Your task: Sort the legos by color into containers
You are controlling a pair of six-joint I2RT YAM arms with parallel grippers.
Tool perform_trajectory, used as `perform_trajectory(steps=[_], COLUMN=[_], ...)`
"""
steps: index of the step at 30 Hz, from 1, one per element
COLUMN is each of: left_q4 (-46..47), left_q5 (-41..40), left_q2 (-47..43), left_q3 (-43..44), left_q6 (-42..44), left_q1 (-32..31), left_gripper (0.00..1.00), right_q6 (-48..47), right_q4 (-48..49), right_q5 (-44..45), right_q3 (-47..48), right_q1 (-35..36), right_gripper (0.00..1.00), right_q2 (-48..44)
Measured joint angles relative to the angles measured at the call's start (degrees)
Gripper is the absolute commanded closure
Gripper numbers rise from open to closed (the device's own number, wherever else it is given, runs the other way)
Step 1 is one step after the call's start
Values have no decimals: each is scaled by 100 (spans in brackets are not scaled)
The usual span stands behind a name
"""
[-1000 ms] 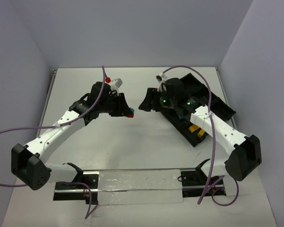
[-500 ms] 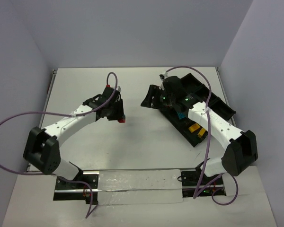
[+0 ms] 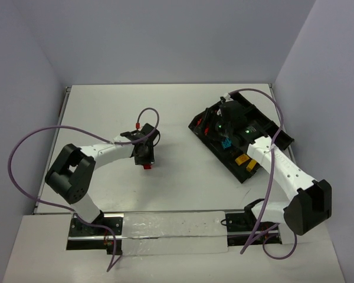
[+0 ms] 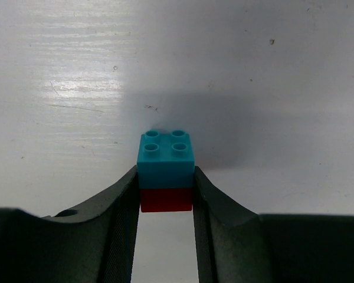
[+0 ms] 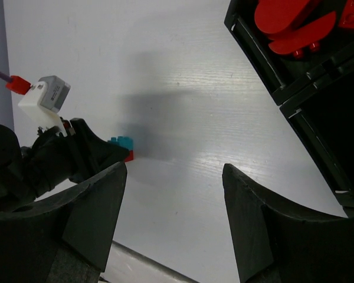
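As its fingers (image 4: 124,206) pinch both sides, the left claw (image 4: 165,180) grips the cyan-over-red lego (image 4: 166,159).

The brick stack (image 4: 166,174) is cyan over red, the tray (image 5: 336,130) black, the table (image 4: 253,88) white.

Clump of two legos (image 4: 166,177): a cyan brick, four studs showing, joined squarely to a red one. Pinched on both sides by the fingers of the left end effector (image 4: 165,172), out on the open desk (image 4: 76,88), well apart from the tray.

Long black divided tray (image 3: 241,174), lying diagonally at the right. Inside, red pieces (image 5: 292,20) in the end compartment nearest the clump, a cyan brick (image 3: 225,143) further along, yellow bricks (image 3: 242,160) toward the near end.
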Motion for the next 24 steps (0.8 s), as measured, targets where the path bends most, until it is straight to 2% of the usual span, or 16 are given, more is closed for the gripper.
perform_trajectory(steps=[1,4,7,9,14,24], left_q4=[4,32,42,39,26,-206], left_q5=[-43,-75,-72,-73,-153,-516], left_q2=[3,42,115,118,118,118], left_q3=[1,0,-22,-47,-65,-67], left_q6=[-1,-37,-60,-99,-201,-371], left_q1=[-36,-103,-160,-190,-301,-574], left_gripper=[47,23,13,15,32,46], right_q6=[0,0,0,-2,-4,-10], right_q4=[3,15,40,49,57,149], right_q5=[-5,-16,-37,-51,-69,-211], right_q3=[-1,-22,-84,-107,-174,-181], right_q1=[-1,-1,-1,-1,-1,-1], right_gripper=[26,26,26,26,26,26], right_q2=[26,88,111,125,135,216])
